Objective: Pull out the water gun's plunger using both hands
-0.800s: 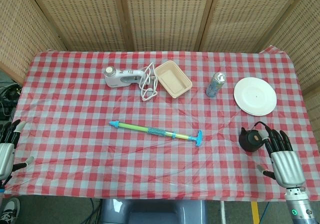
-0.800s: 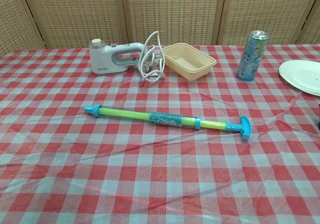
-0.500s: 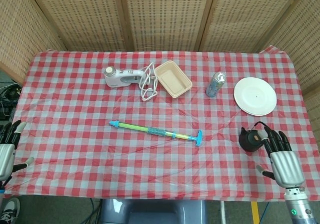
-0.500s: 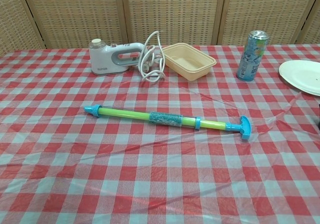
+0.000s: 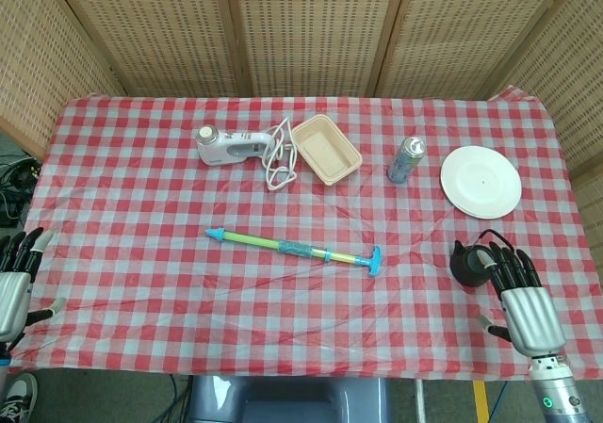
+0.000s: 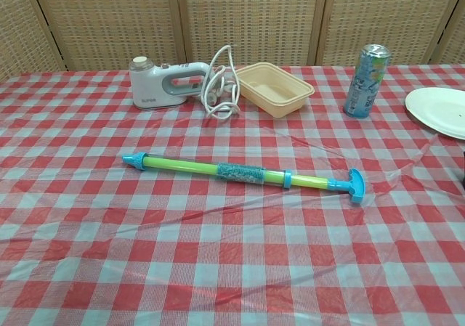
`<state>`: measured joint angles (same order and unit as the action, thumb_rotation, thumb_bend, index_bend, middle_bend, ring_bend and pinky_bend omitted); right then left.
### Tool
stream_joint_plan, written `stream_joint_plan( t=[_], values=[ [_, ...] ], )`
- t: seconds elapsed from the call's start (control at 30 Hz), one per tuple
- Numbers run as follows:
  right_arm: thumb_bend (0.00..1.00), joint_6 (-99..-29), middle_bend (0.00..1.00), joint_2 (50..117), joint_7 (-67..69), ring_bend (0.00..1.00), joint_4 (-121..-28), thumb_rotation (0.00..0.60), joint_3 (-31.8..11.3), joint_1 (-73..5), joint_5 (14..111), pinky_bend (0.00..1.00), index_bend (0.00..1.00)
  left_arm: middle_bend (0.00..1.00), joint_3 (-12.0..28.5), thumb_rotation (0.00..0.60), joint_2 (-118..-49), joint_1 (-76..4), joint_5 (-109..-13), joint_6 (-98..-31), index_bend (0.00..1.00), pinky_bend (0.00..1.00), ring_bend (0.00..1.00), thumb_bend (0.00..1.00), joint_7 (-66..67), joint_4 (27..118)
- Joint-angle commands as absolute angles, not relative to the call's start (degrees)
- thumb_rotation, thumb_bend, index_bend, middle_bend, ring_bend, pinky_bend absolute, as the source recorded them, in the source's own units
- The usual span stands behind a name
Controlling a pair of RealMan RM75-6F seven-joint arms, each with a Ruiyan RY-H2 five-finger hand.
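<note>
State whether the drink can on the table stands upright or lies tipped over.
Upright. The can stands on its base with its silver top facing up, beside the white plate.

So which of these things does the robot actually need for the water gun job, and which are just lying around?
Needed:
water gun, lying flat mid-table
its T-handle, the plunger end
left hand and right hand, both at the near table edge, holding nothing

Just lying about:
garment steamer with cord
beige tray
can
white plate
black object by the right hand
</note>
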<state>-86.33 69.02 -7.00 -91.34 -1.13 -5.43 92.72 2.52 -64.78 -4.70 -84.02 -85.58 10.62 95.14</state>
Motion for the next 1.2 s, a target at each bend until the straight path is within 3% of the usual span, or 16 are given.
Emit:
stream_joint_plan(
  t=[0.03,0.27,0.37,0.43,0.53,0.63,0.73,0.93,1.2],
  values=[
    [0.06,-86.37,0.00,69.21,-7.26,0.00,-91.46,0.600,-1.20,-5.52,92.86,0.00,0.00,0.00,2.47,0.600,-64.71,-4.59,-84.05,-85.73,0.00,0.00,0.00,0.07,10.56,95.21],
    [0.06,-85.00,0.03,70.52,-10.73,0.02,-95.11,0.600,-3.01,-7.91,93.63,0.00,0.09,0.00,2.83,0.600,-64.62,-4.48,-83.86,-86.12,0.00,0.00,0.00,0.07,9.92,95.21],
    [0.06,-83.60,0.23,71.97,-16.03,0.23,-98.37,0.600,-5.12,-10.22,93.79,0.08,0.16,0.00,2.97,0.600,-64.76,-4.64,-83.90,-86.03,0.00,0.00,0.00,0.07,9.78,95.15],
    [0.06,-82.69,0.43,72.90,-18.48,0.44,-99.76,0.600,-5.96,-11.21,93.41,0.20,0.20,0.00,3.01,0.600,-64.80,-4.70,-83.85,-85.93,0.00,0.00,0.00,0.07,9.66,95.09],
    [0.06,-79.87,0.63,74.90,-22.63,0.64,-102.15,0.600,-7.23,-13.14,91.26,0.34,0.27,0.00,2.98,0.600,-64.94,-4.84,-83.76,-85.55,0.00,0.00,0.00,0.07,9.40,94.87],
    [0.07,-76.06,0.80,77.70,-27.19,0.80,-103.52,0.600,-8.67,-15.49,87.33,0.42,0.36,0.00,2.92,0.600,-65.14,-5.10,-83.51,-84.84,0.00,0.00,0.00,0.07,9.30,94.52],
    [0.10,-72.79,0.89,81.22,-32.14,0.88,-103.67,0.600,-10.27,-17.83,82.07,0.46,0.42,0.00,2.91,0.600,-65.46,-5.45,-83.19,-84.03,0.00,0.00,0.00,0.08,9.19,94.04],
    [0.17,-69.02,0.99,88.30,-37.71,0.97,-100.80,0.600,-12.30,-21.58,72.95,0.54,0.45,0.00,3.13,0.600,-65.86,-6.07,-82.31,-82.63,0.00,0.00,0.00,0.08,8.69,93.26],
    [0.27,-66.85,1.00,94.82,-40.41,1.00,-95.89,0.600,-13.52,-25.04,65.12,0.58,0.46,0.00,3.12,0.600,-66.30,-6.87,-81.35,-80.66,0.00,0.00,0.00,0.08,8.12,92.37]
  ],
)
